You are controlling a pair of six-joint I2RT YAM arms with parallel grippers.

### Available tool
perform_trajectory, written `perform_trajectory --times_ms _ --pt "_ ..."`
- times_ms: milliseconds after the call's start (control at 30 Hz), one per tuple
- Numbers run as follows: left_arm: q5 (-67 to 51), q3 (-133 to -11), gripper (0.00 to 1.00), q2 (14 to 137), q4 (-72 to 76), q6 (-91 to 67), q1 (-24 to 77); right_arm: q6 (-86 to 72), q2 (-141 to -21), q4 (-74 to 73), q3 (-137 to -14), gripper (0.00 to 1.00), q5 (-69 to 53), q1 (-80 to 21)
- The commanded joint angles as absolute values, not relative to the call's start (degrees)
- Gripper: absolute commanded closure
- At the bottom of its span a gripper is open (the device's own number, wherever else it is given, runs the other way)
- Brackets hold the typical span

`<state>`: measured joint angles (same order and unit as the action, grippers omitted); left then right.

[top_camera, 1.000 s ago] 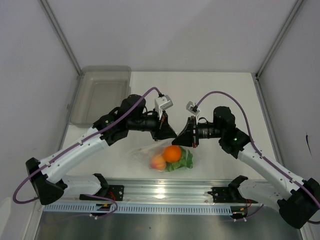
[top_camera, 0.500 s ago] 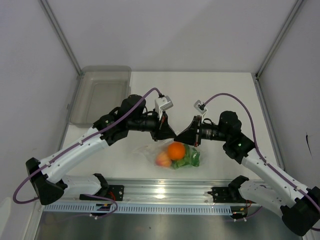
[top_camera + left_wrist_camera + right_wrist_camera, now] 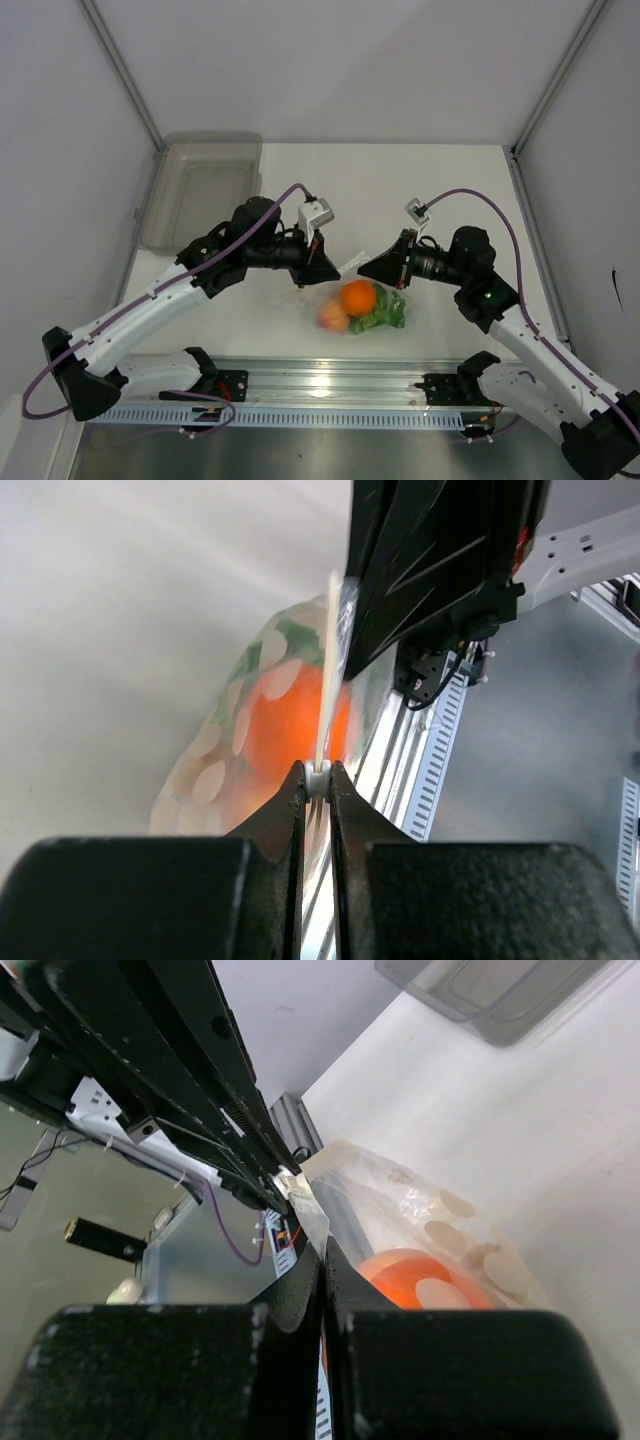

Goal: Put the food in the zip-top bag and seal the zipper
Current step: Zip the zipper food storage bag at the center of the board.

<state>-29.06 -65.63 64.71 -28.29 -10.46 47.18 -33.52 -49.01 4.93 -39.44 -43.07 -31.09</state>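
**A:** Tbl, quick?

**B:** White matte tbl, walls on left, right & far side. Metal rail along the near edge.

**A:** What's on it?

**B:** Two things. Grey translucent bin in the far-left corner, long side along the left wall. Clear zip-top bag near the middle of the near edge, well apart from the bin.

**A:** Bag flat?

**B:** No. Top edge is raised, lower part w/ the food seems to sit on the surface, can't tell for sure.

**A:** Inside?

**B:** Orange fruit on top, second fruit (more reddish) touching it on the near-left, green lettuce on the right.
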Motion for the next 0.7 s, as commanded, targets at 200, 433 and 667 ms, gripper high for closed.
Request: perform_trajectory --times_ms 200,433,667 --pt "-28.0 -61.8 0.99 59.5 -34.4 -9.3 43.9 -35.1 -44.0 6.7 -39.4 1.00 -40.4 -25.6" --pt "-27.3 -60.0 0.99 57.3 -36.0 -9.3 43.2 -35.2 -42.5 5.3 -39.1 1.00 -42.2 -20.7" --pt "-26.7 -57.8 0.99 54.9 -37.2 -9.4 41.9 -35.8 -40.5 4.2 -38.9 1.00 -44.5 -14.8"
